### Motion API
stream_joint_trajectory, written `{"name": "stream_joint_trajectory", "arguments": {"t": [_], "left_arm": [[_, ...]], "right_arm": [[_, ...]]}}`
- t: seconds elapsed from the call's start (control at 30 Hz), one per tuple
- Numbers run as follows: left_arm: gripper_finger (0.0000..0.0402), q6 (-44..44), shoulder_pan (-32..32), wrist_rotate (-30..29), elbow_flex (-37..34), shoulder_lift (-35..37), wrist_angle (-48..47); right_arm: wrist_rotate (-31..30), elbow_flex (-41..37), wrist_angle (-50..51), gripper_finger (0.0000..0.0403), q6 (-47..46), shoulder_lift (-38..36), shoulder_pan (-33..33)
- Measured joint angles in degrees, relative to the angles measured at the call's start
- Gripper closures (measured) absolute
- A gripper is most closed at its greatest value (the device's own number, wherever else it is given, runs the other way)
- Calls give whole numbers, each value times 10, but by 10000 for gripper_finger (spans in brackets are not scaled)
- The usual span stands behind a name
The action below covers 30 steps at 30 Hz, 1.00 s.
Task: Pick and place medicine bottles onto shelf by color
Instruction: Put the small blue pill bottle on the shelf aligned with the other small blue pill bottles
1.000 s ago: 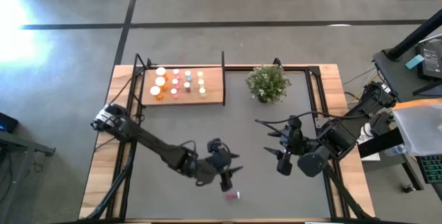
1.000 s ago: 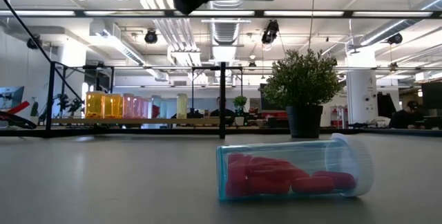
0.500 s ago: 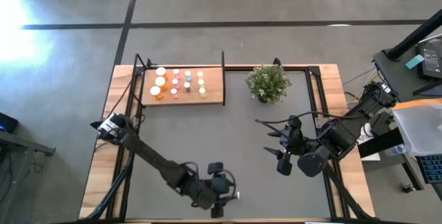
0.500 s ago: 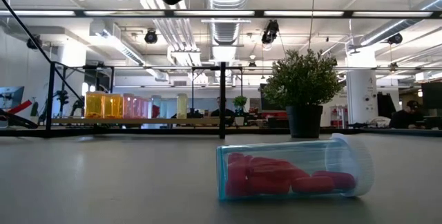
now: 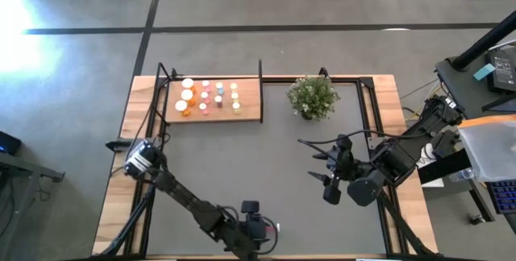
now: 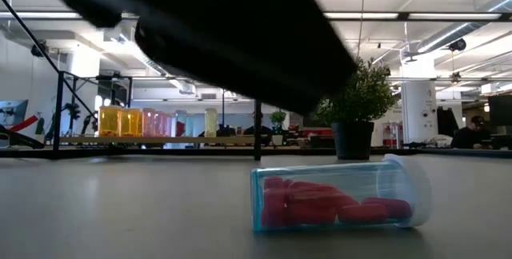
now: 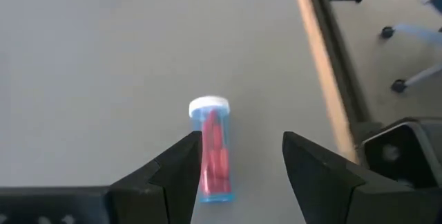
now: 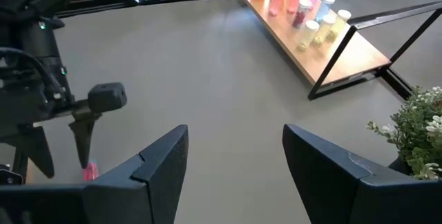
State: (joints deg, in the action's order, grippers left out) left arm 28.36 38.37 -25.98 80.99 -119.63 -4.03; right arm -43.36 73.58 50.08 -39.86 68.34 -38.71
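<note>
Left gripper hovers with jaws parted, offset beside the lying red bottle — closing now risks rolling it away.

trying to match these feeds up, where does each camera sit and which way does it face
High: overhead, straight down on table; both arms, left tool, right tool.
Low: table height, level across; lying clear blue bottle of red pills, dark arm above.
Left wrist: looks down past own open fingers onto that bottle.
Right wrist: past own open fingers toward light-brown wooden shelf.
Shared: low and left wrist show the bottle.
</note>
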Motion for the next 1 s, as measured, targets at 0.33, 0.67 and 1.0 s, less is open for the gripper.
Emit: {"name": "stream_joint_trajectory", "arguments": {"t": [0.33,0.67,1.0], "left_arm": [[217,28,-3,-27,-4,-31,-16],[260,28,-13,-11,-7,-31,-26],[276,28,-19,-1,-17,-31,-13]], "right_arm": [[0,0,0,177,0,0,0],[0,0,0,177,0,0,0],[0,0,-1,177,0,0,0]]}}
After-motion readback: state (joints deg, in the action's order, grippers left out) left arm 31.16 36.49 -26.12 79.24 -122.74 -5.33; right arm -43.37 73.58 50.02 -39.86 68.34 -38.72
